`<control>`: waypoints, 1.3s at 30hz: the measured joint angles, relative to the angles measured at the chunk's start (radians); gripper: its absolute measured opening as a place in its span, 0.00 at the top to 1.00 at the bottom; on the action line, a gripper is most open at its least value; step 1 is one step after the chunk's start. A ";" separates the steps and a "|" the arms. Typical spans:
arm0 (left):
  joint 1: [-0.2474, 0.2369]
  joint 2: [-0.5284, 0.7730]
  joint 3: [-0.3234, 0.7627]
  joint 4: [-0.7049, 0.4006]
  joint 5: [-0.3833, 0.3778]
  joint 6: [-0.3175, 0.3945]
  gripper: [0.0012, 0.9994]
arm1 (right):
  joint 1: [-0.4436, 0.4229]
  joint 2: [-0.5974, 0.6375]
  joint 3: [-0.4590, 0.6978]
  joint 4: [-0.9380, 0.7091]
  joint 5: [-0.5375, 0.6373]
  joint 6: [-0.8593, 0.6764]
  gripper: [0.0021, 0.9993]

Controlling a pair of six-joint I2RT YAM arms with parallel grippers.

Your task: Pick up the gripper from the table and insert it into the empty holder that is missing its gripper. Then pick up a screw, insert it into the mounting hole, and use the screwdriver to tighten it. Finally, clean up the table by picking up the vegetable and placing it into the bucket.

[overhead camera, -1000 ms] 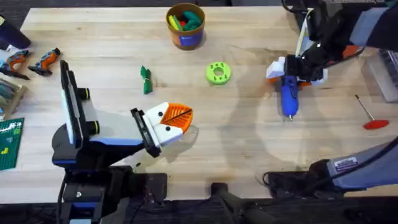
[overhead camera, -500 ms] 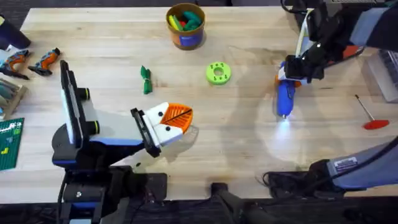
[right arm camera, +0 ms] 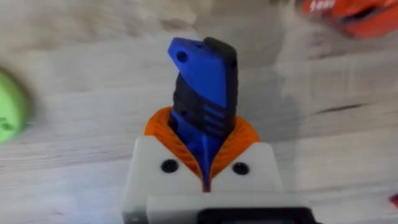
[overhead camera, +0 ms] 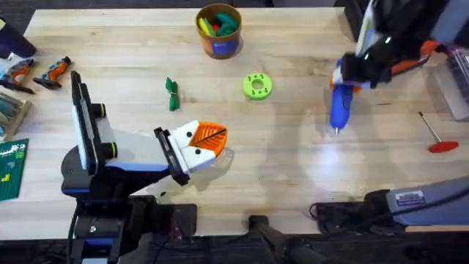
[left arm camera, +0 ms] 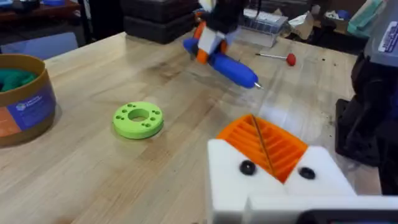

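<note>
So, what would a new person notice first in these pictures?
Most likely the blue screwdriver, gripped by the right hand and lifted over the table's right side, its bit pointing toward the near edge. Next, the left hand, with its bright orange pads, resting low near the front centre. The lime green disc and the yellow-orange bucket stand out farther back.

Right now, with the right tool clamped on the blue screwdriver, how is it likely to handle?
The screwdriver looks rigid, so it should not flex. The right tool holds it near one end, so the long free body may pivot or droop. Its rounded pen shape suggests it could roll if set on the table.
</note>
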 joint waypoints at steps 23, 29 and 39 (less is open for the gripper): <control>0.000 0.000 0.000 0.000 0.000 0.000 0.99 | 0.405 -0.219 0.345 0.316 0.000 0.000 0.97; 0.000 0.000 0.000 0.000 0.000 0.000 0.99 | 0.524 -0.280 0.346 0.397 -0.005 0.023 0.97; 0.000 0.000 0.000 0.000 0.000 0.000 0.99 | 0.545 -0.297 0.262 0.624 -0.213 0.051 0.97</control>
